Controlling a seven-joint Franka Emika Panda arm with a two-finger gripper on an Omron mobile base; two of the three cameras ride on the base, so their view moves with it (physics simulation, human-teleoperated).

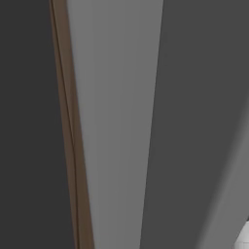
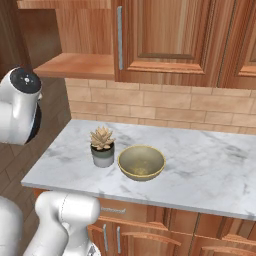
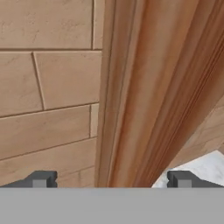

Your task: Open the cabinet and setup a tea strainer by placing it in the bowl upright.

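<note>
Left base view: I see tall flat panels (image 1: 116,121) in dark and mid grey, smooth and matt, with a thin brown wood edge strip (image 1: 73,146) running top to bottom between them; I cannot tell what they belong to.
Arm: in the right base view I see its white rounded shell with a dark joint cap (image 2: 22,107) at the left edge, glossy and smooth.
Shelf: an open wooden shelf (image 2: 80,65) at upper left, flat board, warm grain.
Cabinet: a wooden door (image 2: 165,37) with a raised frame and a slim upright metal handle (image 2: 119,37) along its left side; the door sits shut in the right base view.
Wall: tan rectangular tiles (image 2: 165,107) laid in courses under the cabinet.
Counter: a white marble slab (image 2: 210,170) with grey veins; wooden cupboard fronts below.
Plant: a spiky pale succulent in a small round grey pot (image 2: 103,147), upright, just left of the bowl.
Bowl: round, shallow, olive-yellow and glazed (image 2: 141,162), on the counter, nothing in it that I can see.
Strainer: I cannot tell where it is.
Pincer: its two dark square tips (image 3: 111,179) stand wide apart and hold nothing; ahead of them a moulded wooden door edge (image 3: 144,96) beside tan tiles.
</note>
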